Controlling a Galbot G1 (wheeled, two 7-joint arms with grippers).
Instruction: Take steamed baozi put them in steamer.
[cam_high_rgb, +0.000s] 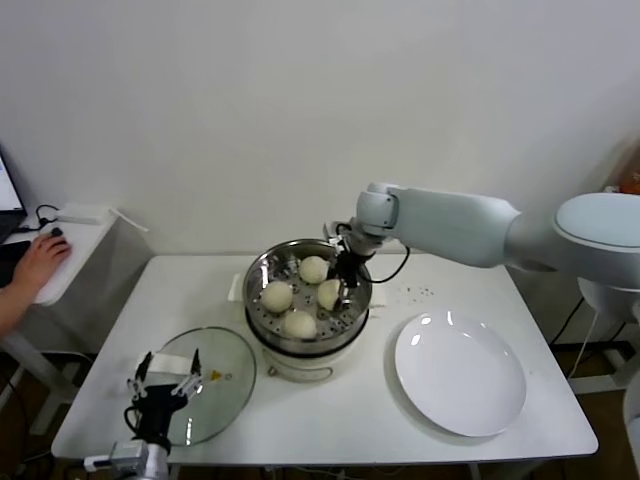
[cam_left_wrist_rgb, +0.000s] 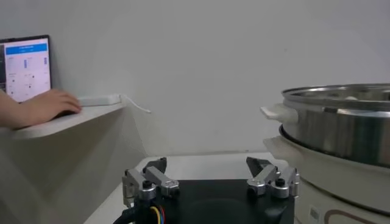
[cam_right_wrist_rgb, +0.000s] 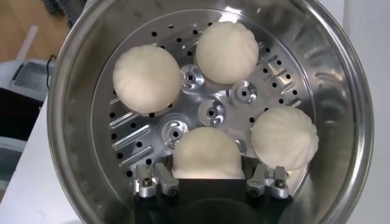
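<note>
The steamer (cam_high_rgb: 256, 272) is a shiny steel basket on a white cooker base at the table's middle. Several off-white baozi lie on its perforated floor. My right gripper (cam_high_rgb: 343, 285) reaches down into the basket's right side. In the right wrist view its fingers (cam_right_wrist_rgb: 166, 181) stand open on both sides of one baozi (cam_right_wrist_rgb: 207, 152), which rests on the steamer floor (cam_right_wrist_rgb: 210, 112). Three other baozi (cam_right_wrist_rgb: 147, 78) (cam_right_wrist_rgb: 226, 52) (cam_right_wrist_rgb: 284, 137) lie around it, each apart from the gripper. My left gripper (cam_high_rgb: 166, 377) is parked open over the glass lid at the front left, holding nothing.
A round glass lid (cam_high_rgb: 215, 385) lies flat at the table's front left. A white plate (cam_high_rgb: 460, 372) sits bare at the right. A side desk with a person's hand (cam_high_rgb: 40, 258) stands to the far left. The steamer wall (cam_left_wrist_rgb: 341, 122) rises close beside my left gripper (cam_left_wrist_rgb: 207, 167).
</note>
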